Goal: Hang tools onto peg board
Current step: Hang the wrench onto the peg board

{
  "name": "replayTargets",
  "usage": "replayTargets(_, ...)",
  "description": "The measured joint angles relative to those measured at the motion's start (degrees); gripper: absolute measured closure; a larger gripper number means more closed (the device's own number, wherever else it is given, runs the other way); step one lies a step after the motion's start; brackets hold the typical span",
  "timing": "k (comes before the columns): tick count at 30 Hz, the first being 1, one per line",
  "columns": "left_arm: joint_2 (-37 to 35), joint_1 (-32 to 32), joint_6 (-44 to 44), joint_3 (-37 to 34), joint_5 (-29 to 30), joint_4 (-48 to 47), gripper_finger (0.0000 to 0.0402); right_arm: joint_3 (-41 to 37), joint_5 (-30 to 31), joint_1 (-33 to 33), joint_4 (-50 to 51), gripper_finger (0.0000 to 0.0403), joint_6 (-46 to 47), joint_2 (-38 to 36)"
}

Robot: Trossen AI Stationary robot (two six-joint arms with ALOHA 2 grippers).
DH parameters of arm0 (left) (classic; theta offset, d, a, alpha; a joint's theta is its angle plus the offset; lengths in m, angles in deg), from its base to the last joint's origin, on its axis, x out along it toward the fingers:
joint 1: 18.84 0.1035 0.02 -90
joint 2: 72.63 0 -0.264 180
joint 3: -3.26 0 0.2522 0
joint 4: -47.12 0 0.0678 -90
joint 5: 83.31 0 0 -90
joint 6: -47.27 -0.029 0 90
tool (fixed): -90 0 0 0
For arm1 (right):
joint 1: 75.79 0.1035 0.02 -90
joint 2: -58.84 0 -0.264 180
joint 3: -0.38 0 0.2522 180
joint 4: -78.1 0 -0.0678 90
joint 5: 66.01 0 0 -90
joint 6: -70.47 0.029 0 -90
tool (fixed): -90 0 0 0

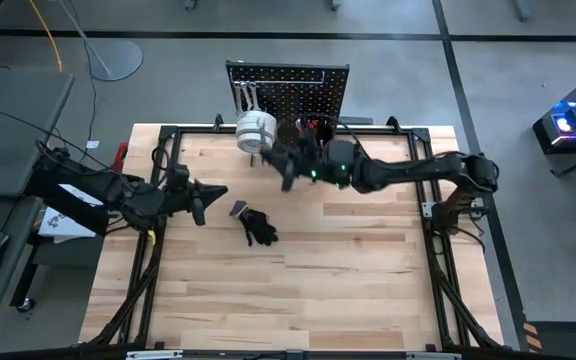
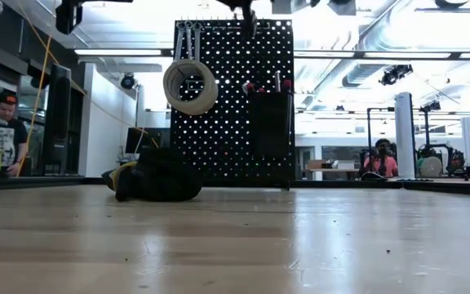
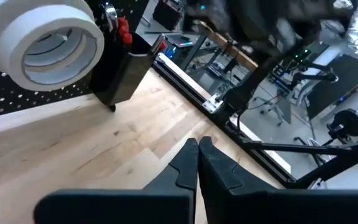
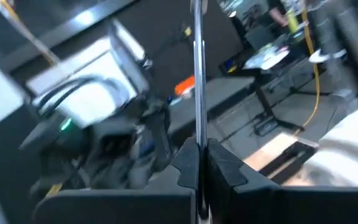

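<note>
Evidently one tool is on its way to the peg board (image 1: 313, 85): the right gripper (image 4: 197, 163), up near the board's front, is clenched on a slim silver wrench (image 4: 197, 74). Next it likely needs lining up with a free hook. A black glove lies well in front of the board; the left gripper (image 3: 197, 163) waits clenched, empty, beside it.

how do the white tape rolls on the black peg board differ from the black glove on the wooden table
The white tape rolls hang off the table on the upright black peg board; the black glove lies flat on the wooden table. The rolls are round, pale rings; the glove is dark and soft, with fingers. Neither gripper touches either one.
</note>
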Motion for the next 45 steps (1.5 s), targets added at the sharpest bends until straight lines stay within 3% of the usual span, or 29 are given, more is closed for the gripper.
replayTargets(14,4.46,0.02,3.15,-0.04,-0.08,0.20,0.0401,10.50,-3.91,-8.05,-1.48,0.0403,6.49,9.92)
replayTargets(21,4.90,0.02,3.24,-0.04,-0.37,0.29,0.0401,10.69,1.01,-9.53,-1.06,0.0403,6.79,10.24)
replayTargets(45,4.95,0.02,3.15,-0.02,-0.08,0.03,0.0401,10.80,2.92,-11.34,5.01,0.0391,10.15,10.18)
